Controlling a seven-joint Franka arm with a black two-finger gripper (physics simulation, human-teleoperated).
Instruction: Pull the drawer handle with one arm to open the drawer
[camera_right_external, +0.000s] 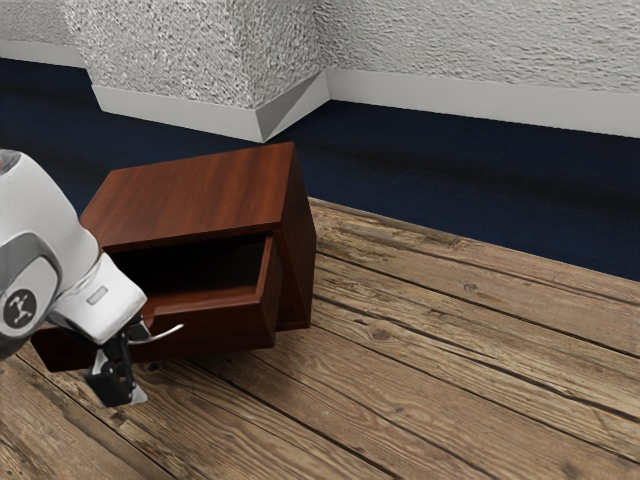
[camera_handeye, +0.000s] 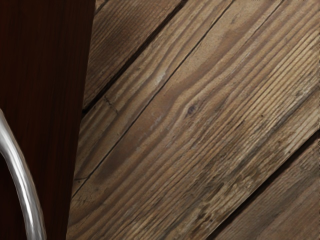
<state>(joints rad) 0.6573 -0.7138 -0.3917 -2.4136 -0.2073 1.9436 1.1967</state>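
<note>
The dark red-brown wooden drawer (camera_right_external: 215, 325) stands partly out of the matching wooden cabinet (camera_right_external: 190, 195). At the cabinet's front, the black 2-finger gripper (camera_right_external: 118, 378) sits by the curved silver metal handle (camera_right_external: 165, 329); whether it grasps the handle cannot be told. Risk, as judged: an off-line pull could slip off the handle or drag the cabinet.

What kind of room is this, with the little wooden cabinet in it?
Probably a computer-rendered indoor room rather than a real one: rough white walls, a dark blue floor, and a plank tabletop bearing the cabinet.
</note>
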